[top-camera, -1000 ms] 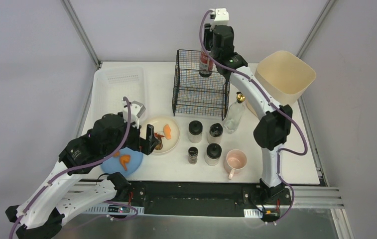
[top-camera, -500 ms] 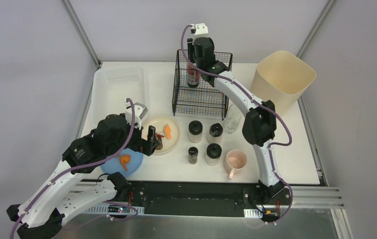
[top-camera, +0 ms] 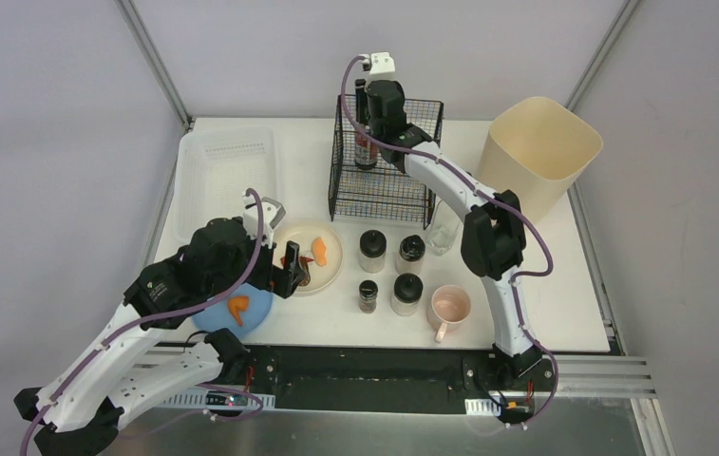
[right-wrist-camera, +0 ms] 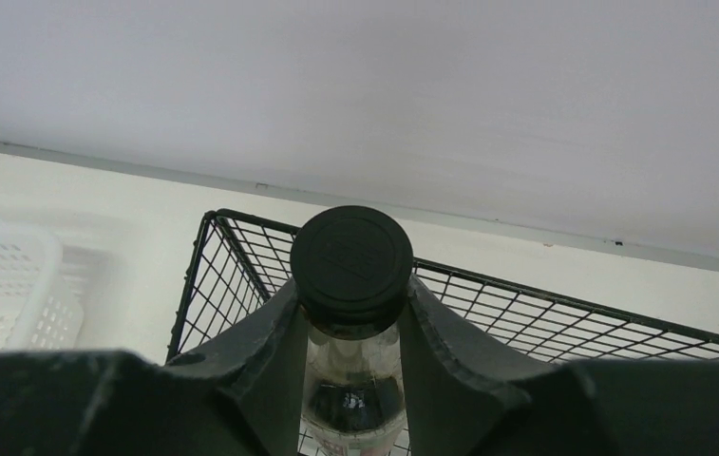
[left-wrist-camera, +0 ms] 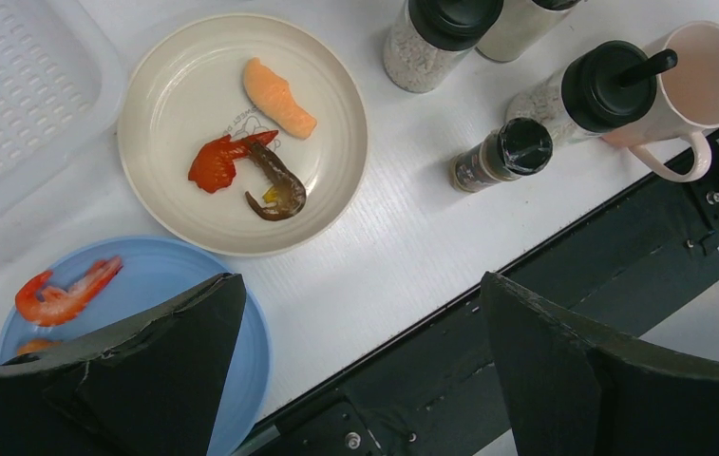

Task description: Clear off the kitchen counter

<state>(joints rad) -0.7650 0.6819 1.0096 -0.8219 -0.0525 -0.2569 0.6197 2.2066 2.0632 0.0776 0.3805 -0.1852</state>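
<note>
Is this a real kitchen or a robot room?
Probably a robot test booth made to look like a kitchen. Two robot arms are bolted to a frame in front of a white counter between plain grey walls. The counter holds a plate of food, spice jars and a pink mug.

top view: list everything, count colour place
kitchen counter: 1, white, under everything
plastic tray: 1, translucent white, far left
wire basket: 1, black, far centre
bin: 1, cream, far right
cream plate: 1, cream, centre left
blue plate: 1, blue, near left
food pieces: several, orange, red and brown, on both plates
black-lidded jars: 4, clear, right of the cream plate
clear bottle: 1, clear, right of the jars
mug: 1, pink, near right
black-capped bottle: 1, red label, wire basket's far left corner
left gripper: 1, black, open by the cream plate
right gripper: 1, black, shut on the black-capped bottle
</note>
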